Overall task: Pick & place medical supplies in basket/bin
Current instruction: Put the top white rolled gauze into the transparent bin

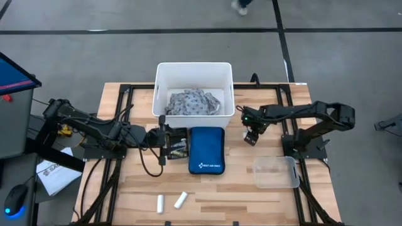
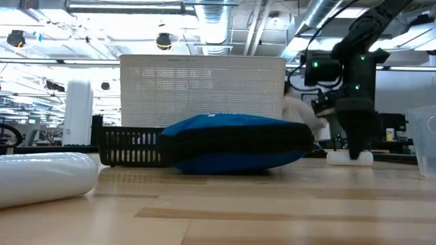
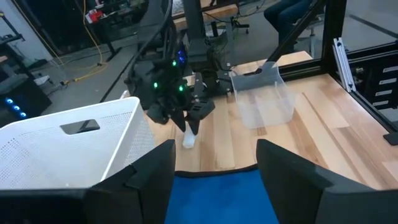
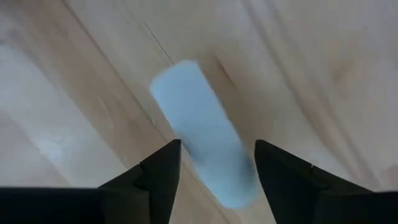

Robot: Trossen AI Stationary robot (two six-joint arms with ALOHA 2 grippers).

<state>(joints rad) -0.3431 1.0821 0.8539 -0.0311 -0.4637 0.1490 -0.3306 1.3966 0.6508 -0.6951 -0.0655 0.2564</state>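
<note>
A white roll [image 4: 202,146] lies flat on the table right of the blue zip pouch [image 1: 206,149]. My right gripper [image 4: 217,149] points down over it, open, with one finger on each side; the low view shows the roll [image 2: 349,158] under the fingers. Two more white rolls [image 1: 161,203] [image 1: 180,199] lie near the table's near edge. The grey-and-white patterned cloth [image 1: 193,102] lies inside the white bin [image 1: 162,75]. My left gripper [image 3: 214,180] is open and level, hovering by the small black basket [image 1: 178,145] left of the pouch. My right gripper straddles the white roll from above, fingers across its length, near one end [image 4: 233,186]. The roll rests on the table, slanted between the fingers. Whether a finger touches it, I cannot tell.
A clear plastic container [image 1: 276,171] stands on the table's right near part. The white bin sits at the far edge, the pouch and black basket just in front of it. Bare wood shows between the pouch and the container. A person's feet show beyond the table.
</note>
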